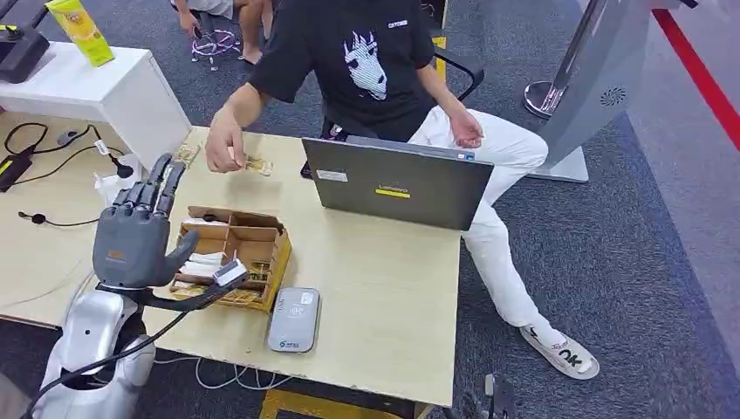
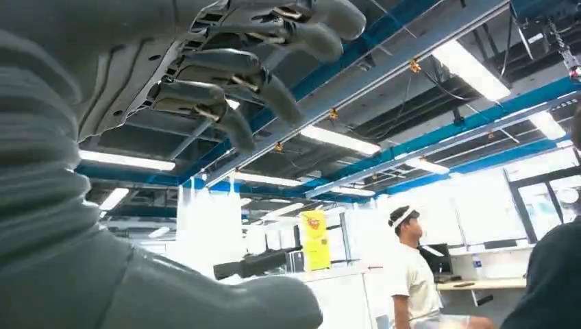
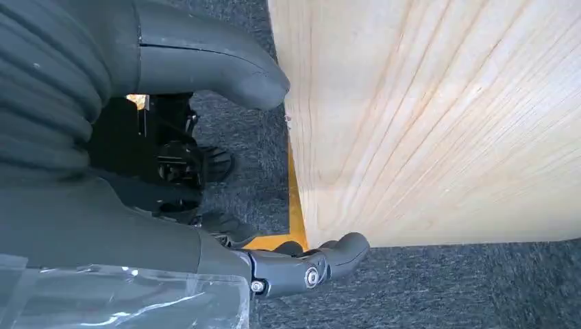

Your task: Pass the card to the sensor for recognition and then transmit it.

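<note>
Near the far edge of the wooden surface (image 1: 384,288), a small card (image 1: 256,164) lies flat just beside the fingertips of a person's hand (image 1: 223,140), which reaches down over it; whether the hand touches the card cannot be told. A second small card-like item (image 1: 186,155) lies close by, toward the white cabinet (image 1: 113,92).

Nearer the robot, an open cardboard box (image 1: 234,253) with inner compartments sits on the surface, holding pale and tan packets. Just beside its near corner lies the grey sensor (image 1: 293,319), flat, with a light marking on top. A closed-angle grey laptop (image 1: 397,183) stands between the box and the seated person (image 1: 384,61), its lid back facing the robot.

The left hand (image 1: 140,231) is raised over the box's near-left side, palm away from the camera, fingers extended upward and apart, thumb out to the side; it grasps nothing. In the left wrist view the left hand's fingers (image 2: 260,62) are loosely curved and separated against ceiling lights, with nothing between them.

The right hand (image 3: 226,171) hangs below the surface's edge beside the carpeted floor (image 3: 479,288). Its thumb and dark fingers are apart, released, holding nothing; it does not touch the surface.

A yellow carton (image 1: 80,30) stands on the white cabinet. Cables (image 1: 44,144) lie on the adjoining table.
</note>
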`<state>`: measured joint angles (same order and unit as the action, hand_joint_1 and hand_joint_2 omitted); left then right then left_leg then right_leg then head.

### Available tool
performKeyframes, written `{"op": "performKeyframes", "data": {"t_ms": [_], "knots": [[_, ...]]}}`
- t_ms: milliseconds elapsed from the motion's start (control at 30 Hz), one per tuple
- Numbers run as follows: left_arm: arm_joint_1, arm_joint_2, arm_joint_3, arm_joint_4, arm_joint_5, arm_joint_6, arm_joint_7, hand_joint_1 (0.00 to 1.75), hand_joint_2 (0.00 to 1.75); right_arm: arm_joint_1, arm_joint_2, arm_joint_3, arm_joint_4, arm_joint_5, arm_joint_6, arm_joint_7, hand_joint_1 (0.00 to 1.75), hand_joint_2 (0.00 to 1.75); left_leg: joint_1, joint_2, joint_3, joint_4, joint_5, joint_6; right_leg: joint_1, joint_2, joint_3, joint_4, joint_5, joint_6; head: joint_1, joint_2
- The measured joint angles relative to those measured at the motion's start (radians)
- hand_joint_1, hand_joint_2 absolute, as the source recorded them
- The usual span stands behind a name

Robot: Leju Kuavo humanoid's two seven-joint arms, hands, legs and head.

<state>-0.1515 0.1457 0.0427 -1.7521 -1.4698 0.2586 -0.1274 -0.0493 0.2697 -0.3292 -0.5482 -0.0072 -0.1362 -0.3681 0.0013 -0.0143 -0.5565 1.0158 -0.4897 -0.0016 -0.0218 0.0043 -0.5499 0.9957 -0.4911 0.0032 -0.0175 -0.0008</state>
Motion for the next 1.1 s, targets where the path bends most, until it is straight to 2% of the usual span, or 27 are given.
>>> {"op": "performKeyframes", "data": {"t_ms": [133,300,533,667,800,1000,1100], "knots": [[0.033,0.001,-0.015,0.001,0.019,-0.093,-0.040,0.00,1.75,0.000,0.000,0.000,0.002,0.000,0.000,-0.017,0.00,1.75,0.000,0.000,0.000,0.000,0.000,0.000,0.000,0.001,0.000,0.000,0.000,0.000,0.000,0.000],[0.096,0.031,-0.069,0.019,0.019,-0.097,-0.036,0.00,1.75,-0.001,0.000,-0.001,0.017,0.003,0.000,-0.052,0.00,1.75,0.000,0.000,-0.001,0.000,0.000,0.000,0.000,0.000,-0.001,0.000,0.000,0.000,0.000,0.000],[0.111,0.051,-0.093,0.025,0.023,-0.097,-0.034,0.00,1.75,-0.001,0.000,-0.004,0.026,0.006,0.000,-0.055,0.00,1.75,0.000,0.000,0.000,0.000,0.000,0.000,0.000,0.000,0.000,0.000,0.000,0.000,0.000,0.000],[0.135,0.055,-0.114,0.032,0.048,-0.129,-0.048,0.00,1.75,-0.001,0.000,-0.007,0.028,0.006,0.000,-0.061,0.00,1.75,0.000,0.000,0.000,0.000,0.000,0.000,0.000,0.000,0.000,0.000,0.000,0.000,0.000,0.000],[0.183,0.053,-0.150,0.057,0.044,-0.103,-0.045,0.00,1.75,-0.001,-0.001,-0.009,0.031,0.004,0.000,-0.062,0.00,1.75,0.000,0.000,0.000,0.000,0.000,0.000,0.000,0.000,0.000,0.000,0.000,0.000,0.000,0.000],[0.207,0.041,-0.180,0.076,0.034,0.001,-0.053,0.00,1.75,0.000,-0.001,-0.016,0.032,0.003,0.000,-0.058,0.00,1.75,0.000,0.000,0.000,0.000,0.000,0.000,0.000,0.000,0.000,0.000,0.000,0.000,0.000,0.000],[0.208,0.025,-0.188,0.076,0.031,0.011,-0.062,0.00,1.75,0.002,0.000,-0.023,0.025,0.003,0.000,-0.042,0.00,1.75,0.000,0.000,0.000,0.000,0.000,0.000,0.000,0.000,0.000,0.000,0.000,0.000,0.000,0.000]]}}
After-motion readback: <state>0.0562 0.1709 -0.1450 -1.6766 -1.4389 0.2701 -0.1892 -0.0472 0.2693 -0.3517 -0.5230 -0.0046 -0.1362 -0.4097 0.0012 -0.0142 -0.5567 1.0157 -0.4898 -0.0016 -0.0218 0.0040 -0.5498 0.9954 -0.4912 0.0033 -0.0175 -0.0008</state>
